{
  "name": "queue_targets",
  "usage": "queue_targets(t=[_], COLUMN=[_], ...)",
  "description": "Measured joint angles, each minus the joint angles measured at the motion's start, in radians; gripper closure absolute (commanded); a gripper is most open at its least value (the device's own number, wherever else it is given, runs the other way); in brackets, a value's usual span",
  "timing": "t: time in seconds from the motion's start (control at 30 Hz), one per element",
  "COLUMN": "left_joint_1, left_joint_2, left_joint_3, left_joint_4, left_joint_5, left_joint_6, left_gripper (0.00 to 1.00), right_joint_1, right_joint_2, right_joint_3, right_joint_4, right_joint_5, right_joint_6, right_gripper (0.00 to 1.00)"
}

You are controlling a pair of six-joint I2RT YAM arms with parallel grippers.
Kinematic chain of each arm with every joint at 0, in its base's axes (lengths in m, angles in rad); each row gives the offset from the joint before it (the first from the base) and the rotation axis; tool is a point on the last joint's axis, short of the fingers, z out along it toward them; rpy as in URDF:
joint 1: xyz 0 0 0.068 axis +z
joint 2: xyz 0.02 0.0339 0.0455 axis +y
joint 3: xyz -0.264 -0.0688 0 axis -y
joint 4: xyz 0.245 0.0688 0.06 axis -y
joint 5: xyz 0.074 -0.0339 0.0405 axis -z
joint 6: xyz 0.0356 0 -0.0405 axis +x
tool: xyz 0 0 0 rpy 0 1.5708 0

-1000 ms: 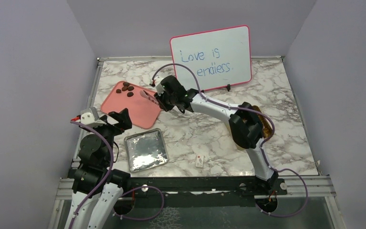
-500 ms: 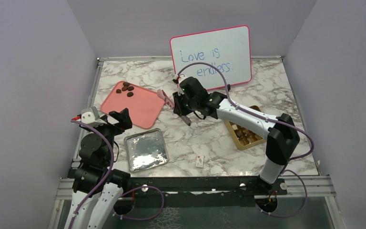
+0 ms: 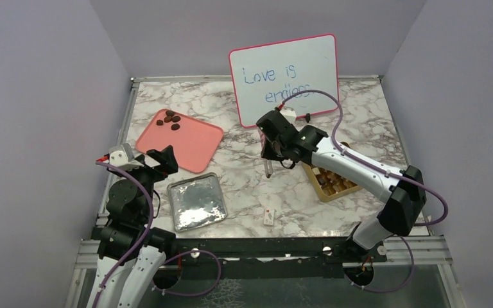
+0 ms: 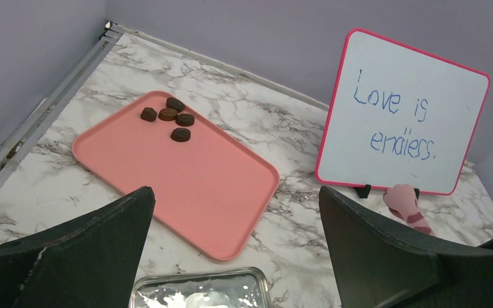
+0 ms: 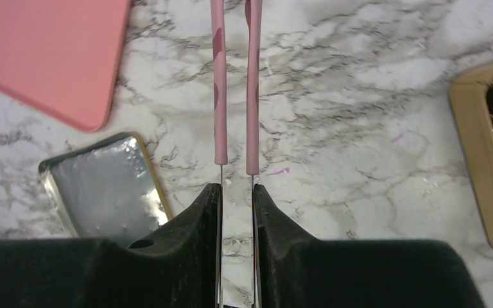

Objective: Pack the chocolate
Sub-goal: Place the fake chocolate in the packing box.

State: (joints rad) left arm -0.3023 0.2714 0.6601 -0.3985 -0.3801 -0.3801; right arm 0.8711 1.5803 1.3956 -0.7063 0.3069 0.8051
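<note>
Several dark chocolate pieces (image 3: 170, 120) (image 4: 170, 117) lie in the far corner of the pink tray (image 3: 192, 141) (image 4: 186, 179). More pieces sit in the gold box (image 3: 331, 181), whose rim (image 5: 481, 147) shows at the right of the right wrist view. My right gripper (image 3: 268, 149) (image 5: 234, 187) is shut on pink tongs (image 5: 235, 90), over the marble between tray and box. The tongs' tip (image 4: 403, 200) shows near the whiteboard's foot; whether it carries a piece I cannot tell. My left gripper (image 3: 160, 157) (image 4: 234, 212) stands open and empty, near the tray's front edge.
A silver foil tray (image 3: 196, 202) (image 4: 199, 292) (image 5: 103, 186) lies in front of the pink tray. A small white tag (image 3: 269, 217) rests near the table's front edge. A pink-framed whiteboard (image 3: 285, 77) (image 4: 411, 115) stands at the back. Purple walls close in the sides.
My right arm has swung right, carrying the tongs from the pink tray's edge to the middle of the table near the gold box. The left arm has not moved.
</note>
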Motion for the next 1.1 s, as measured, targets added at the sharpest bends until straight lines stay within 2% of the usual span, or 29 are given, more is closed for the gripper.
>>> queue_targets(t=[0.3,0.5,0.8,1.1], left_joint_1=[0.000,0.000,-0.001,-0.001], left_joint_2=[0.000,0.004,0.008,0.021], left_joint_3=[0.000,0.000,0.000,0.000], left_joint_4=[0.000,0.000,0.001,0.001], left_joint_5=[0.000,0.000,0.002,0.014], left_joint_6=[0.000,0.000,0.000,0.000], left_gripper=[0.01,0.01,0.01,0.01], right_joint_1=[0.000,0.000,-0.006,-0.130], right_joint_2=[-0.042,-0.046,-0.177,-0.275], right_joint_3=[0.000,0.000,-0.049,-0.095], right_joint_4=[-0.374,-0.591,-0.668,-0.680], right_joint_5=[0.230,0.275,0.311,0.333], right_joint_6=[0.413,0.606,0.689,0.662], right_gripper=[0.74,0.74,0.70,0.73])
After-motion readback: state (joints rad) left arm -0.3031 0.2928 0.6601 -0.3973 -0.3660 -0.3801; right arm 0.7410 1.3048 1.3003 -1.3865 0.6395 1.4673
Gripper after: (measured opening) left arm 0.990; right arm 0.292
